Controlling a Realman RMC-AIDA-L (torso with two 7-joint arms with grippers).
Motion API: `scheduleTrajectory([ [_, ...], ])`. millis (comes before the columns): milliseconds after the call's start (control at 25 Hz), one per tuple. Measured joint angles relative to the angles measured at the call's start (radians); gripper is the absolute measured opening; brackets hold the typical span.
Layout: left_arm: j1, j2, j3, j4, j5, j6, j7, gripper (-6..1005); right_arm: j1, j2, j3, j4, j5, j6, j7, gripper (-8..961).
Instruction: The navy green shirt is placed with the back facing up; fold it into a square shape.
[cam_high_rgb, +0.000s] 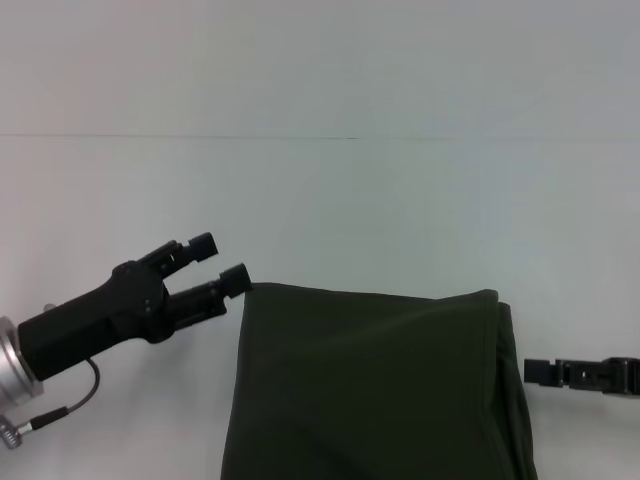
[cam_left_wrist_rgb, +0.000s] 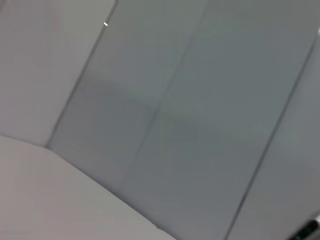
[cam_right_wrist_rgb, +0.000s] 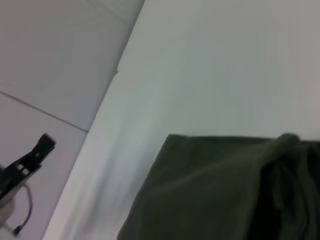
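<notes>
The navy green shirt (cam_high_rgb: 370, 385) lies folded on the white table (cam_high_rgb: 330, 200) at the near middle, plain side up, with no lettering in sight. Its near part runs out of the head view. My left gripper (cam_high_rgb: 222, 262) is open and empty, with one fingertip (cam_high_rgb: 236, 277) right beside the shirt's far left corner. My right gripper (cam_high_rgb: 545, 372) reaches in low from the right edge, just beside the shirt's right side. The shirt also shows in the right wrist view (cam_right_wrist_rgb: 215, 190), with my left gripper (cam_right_wrist_rgb: 32, 157) farther off. The left wrist view shows only pale flat surfaces.
The white table stretches far beyond the shirt and to both sides. A thin seam line (cam_high_rgb: 200, 137) crosses it at the back. A grey cable (cam_high_rgb: 60, 410) hangs from my left wrist.
</notes>
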Motion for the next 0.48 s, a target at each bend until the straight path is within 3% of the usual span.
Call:
scheduleTrajectory([
  [480, -0.009, -0.013, 0.002, -0.020, -0.052, -0.088, 0.018, 951, 0.028, 0.019, -0.016, 0.068, -0.077, -0.037, 0.027, 732],
])
